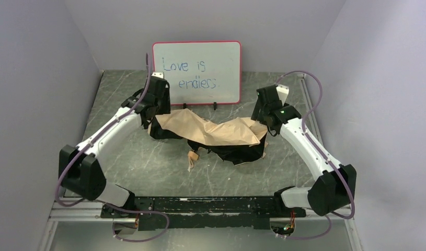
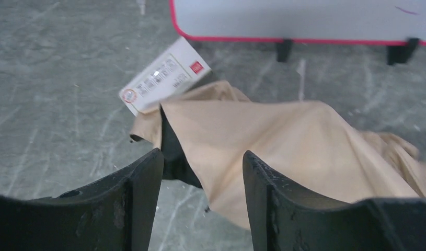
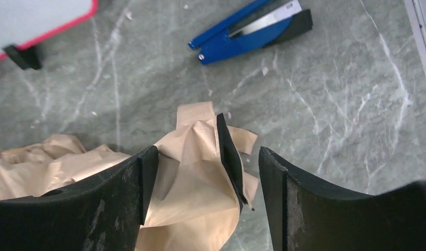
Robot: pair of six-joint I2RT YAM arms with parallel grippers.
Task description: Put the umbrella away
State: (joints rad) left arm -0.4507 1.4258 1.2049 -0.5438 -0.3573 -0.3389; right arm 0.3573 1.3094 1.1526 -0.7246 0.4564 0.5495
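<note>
The umbrella lies collapsed and crumpled on the table's middle, with tan fabric on top, black lining showing at the edges and the pale handle sticking out toward the front. My left gripper hangs over its left end, open; in the left wrist view the tan fabric and a black fold sit below the spread fingers. My right gripper is over the right end, open; in the right wrist view a raised fold of fabric stands between the fingers, which do not pinch it.
A whiteboard with a red frame stands at the back, just behind the umbrella. A small white-red box lies by the umbrella's left end. A blue-black clip tool lies behind the right end. Grey walls close in both sides.
</note>
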